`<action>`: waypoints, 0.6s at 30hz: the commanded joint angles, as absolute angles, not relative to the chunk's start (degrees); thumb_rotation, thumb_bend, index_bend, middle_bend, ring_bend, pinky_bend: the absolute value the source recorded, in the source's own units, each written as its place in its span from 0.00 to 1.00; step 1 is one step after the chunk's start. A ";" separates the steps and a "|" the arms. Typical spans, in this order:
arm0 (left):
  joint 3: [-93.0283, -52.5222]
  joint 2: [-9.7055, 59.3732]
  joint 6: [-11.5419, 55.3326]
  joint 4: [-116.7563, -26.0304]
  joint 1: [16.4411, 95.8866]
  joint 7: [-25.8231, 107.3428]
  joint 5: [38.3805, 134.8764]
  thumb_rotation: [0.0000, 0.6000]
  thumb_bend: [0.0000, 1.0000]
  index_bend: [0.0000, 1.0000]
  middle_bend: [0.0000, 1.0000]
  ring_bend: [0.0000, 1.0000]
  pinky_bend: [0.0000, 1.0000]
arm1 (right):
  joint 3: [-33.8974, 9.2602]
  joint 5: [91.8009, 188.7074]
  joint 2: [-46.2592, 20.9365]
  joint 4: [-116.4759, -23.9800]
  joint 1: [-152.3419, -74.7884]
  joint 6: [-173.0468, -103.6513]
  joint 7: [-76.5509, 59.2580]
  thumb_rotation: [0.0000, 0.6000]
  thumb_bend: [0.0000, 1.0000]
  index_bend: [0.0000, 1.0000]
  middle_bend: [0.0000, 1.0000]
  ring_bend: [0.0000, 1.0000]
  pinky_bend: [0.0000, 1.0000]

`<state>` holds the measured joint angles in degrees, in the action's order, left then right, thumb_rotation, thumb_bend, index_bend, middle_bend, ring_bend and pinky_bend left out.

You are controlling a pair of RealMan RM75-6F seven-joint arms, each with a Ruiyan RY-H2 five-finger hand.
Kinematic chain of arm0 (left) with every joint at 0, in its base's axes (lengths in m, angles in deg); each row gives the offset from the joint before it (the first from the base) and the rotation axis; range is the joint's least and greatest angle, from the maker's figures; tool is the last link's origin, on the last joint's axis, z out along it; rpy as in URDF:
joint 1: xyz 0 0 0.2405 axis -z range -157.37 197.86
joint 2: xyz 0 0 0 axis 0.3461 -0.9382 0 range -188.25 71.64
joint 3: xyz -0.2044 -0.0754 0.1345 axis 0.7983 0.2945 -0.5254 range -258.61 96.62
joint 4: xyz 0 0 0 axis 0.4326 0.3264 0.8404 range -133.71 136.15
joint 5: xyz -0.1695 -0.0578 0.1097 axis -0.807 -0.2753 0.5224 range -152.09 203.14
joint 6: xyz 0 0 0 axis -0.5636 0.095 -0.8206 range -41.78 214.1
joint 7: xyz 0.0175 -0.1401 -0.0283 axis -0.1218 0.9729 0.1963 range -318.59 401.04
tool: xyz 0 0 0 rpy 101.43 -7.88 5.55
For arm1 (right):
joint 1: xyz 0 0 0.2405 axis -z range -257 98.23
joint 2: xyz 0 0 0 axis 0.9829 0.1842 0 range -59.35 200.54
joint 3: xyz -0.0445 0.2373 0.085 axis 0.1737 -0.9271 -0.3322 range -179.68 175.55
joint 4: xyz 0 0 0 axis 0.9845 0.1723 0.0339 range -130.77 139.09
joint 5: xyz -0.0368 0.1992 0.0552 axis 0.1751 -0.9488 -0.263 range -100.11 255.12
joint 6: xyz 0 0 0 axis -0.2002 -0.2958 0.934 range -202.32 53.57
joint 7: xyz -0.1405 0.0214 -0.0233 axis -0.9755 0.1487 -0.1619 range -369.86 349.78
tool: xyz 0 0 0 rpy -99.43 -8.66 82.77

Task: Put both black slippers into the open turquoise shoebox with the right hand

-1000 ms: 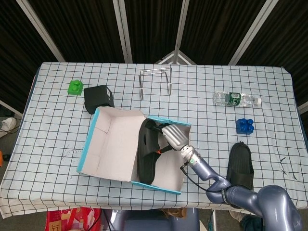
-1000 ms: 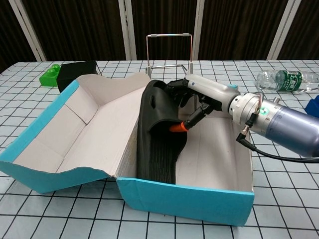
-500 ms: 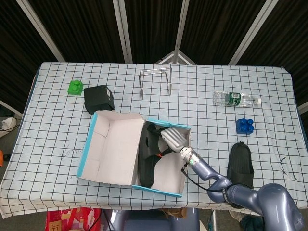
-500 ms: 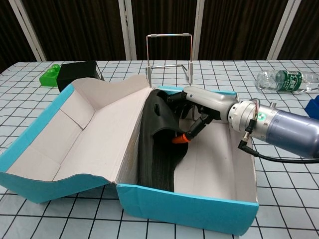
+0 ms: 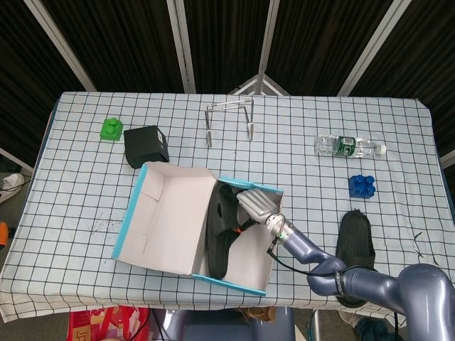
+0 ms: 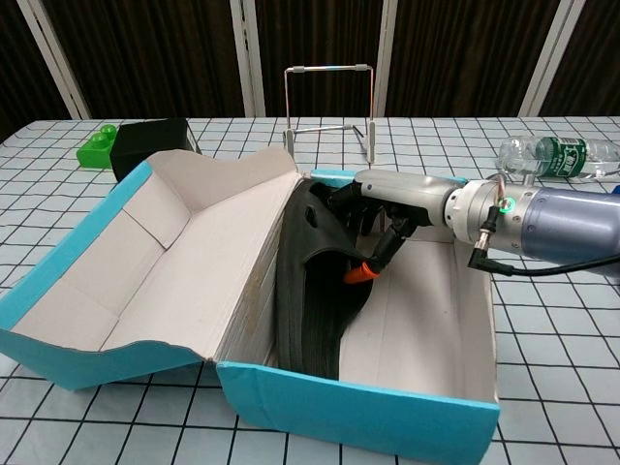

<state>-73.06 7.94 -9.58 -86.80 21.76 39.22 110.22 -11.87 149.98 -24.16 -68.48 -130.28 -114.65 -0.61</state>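
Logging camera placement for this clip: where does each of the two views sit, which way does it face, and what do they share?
Head view: high above the near table edge, looking steeply down on the whole checkered table; the right arm enters from bottom right.
Chest view: low at the near edge, looking obliquely down across the table; only the right forearm and robot hand show.
Shared: the turquoise shoebox, the black slipper inside it, the right robot hand, the water bottle.

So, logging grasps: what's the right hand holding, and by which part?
The right hand grips a black slipper by its strap, inside the shoebox.
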 commanded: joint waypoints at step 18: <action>-72.99 7.91 -9.25 -86.74 21.83 39.24 109.81 1.00 0.64 0.23 0.06 0.03 0.10 | -13.28 143.26 -22.78 -73.58 -131.87 -113.23 -9.50 1.00 0.49 0.57 0.44 0.42 0.27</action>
